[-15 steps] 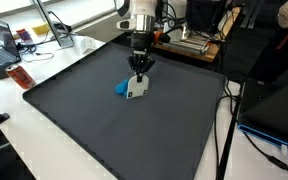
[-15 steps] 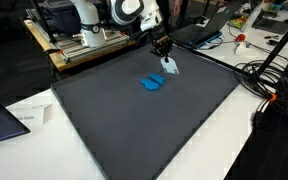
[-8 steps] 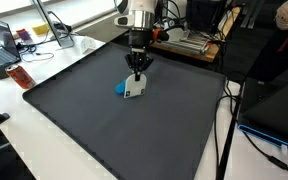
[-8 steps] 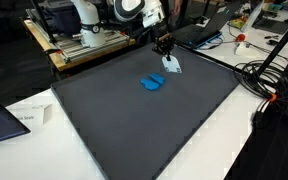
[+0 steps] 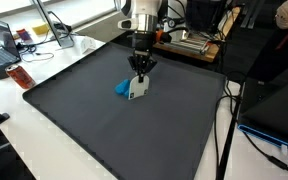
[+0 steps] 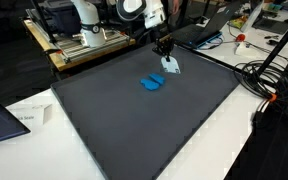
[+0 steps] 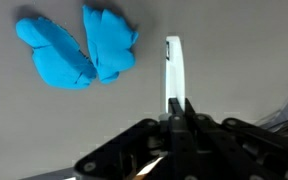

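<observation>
White flat piece (image 7: 172,70) stands on edge, pinched tight in the hand (image 7: 176,106); blue crumpled lump (image 7: 79,50) lies just beside it on the dark grey mat (image 5: 134,135).

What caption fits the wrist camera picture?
Shut gripper pinches a thin white piece beside a crumpled blue object on the grey mat.

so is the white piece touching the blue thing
Apart. The wrist view shows a strip of bare mat between the white piece and the blue thing.
</observation>
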You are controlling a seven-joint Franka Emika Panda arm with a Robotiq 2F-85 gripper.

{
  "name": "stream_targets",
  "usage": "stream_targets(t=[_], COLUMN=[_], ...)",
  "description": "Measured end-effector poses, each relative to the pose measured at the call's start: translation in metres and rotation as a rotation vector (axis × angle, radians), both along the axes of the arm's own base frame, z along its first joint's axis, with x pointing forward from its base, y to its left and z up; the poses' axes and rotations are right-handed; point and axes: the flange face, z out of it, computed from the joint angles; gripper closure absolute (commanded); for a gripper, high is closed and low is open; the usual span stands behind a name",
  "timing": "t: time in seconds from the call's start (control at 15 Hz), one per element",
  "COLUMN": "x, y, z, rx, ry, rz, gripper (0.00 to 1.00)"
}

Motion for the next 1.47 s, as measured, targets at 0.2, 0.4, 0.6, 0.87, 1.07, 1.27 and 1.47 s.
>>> stream_targets(t=[0.2,0.4,0.6,0.87,1.07,1.27,1.47], x=[-0.006,-0.002,0.013,0.032,0.037,0.038,0.038], y=[0.019,0.028,0.021,-0.006,-0.027,-0.037,-0.037], z=[-0.004,0.007,0.034,0.064,0.062,0.054,0.048], rx=[-0.010,-0.019,-0.020,-0.037,-0.018,-0.013,-0.052], ry=[0.074,0.168,0.244,0.337,0.402,0.429,0.439], rz=[0.029,0.048,0.050,0.027,0.011,0.008,0.001], gripper=[0.99,0.99,0.99,0.99,0.99,0.99,0.99])
